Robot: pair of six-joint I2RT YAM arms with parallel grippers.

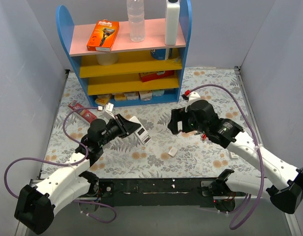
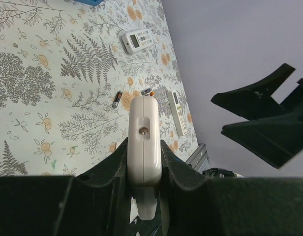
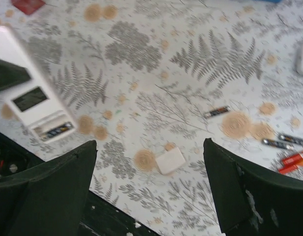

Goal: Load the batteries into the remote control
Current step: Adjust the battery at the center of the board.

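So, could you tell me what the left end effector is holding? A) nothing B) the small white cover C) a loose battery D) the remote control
D: the left end effector is shut on the remote control, seen edge-on in the left wrist view; the batteries lie loose beyond it.

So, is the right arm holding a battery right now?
No, the right arm's fingers stand wide apart with nothing between them, and a battery lies loose on the table below.
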